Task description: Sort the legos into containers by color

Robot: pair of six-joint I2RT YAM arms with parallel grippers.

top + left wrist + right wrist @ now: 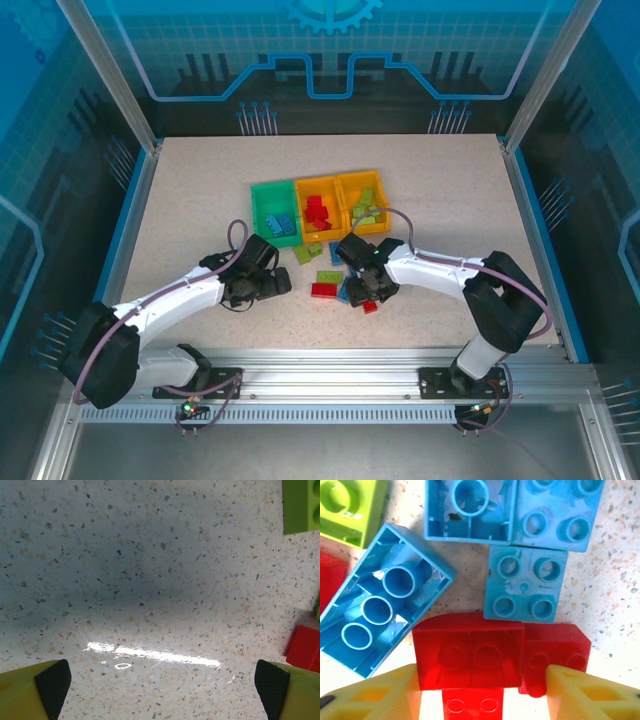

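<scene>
Both arms reach forward, elbows bent, low over the worktop (pixel 150 555). The left hand (pixel 162 687) hovers spread wide. The right hand (pixel 482 690) brackets a red lego (pixel 470 657) beside blue legos (pixel 525 587), just before the containers (pixel 318 180); I cannot tell whether it pinches.

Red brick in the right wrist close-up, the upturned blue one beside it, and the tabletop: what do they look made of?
Red brick: moulded plastic, glossy and seemingly a little translucent, since round shapes show faintly through its face.
Upturned blue brick: hard plastic with thin walls and hollow tubes inside, scuffed whitish in places.
Tabletop: speckled stone-look surface, perhaps laminate or composite, smooth enough to carry a bright streak of reflected light.
</scene>
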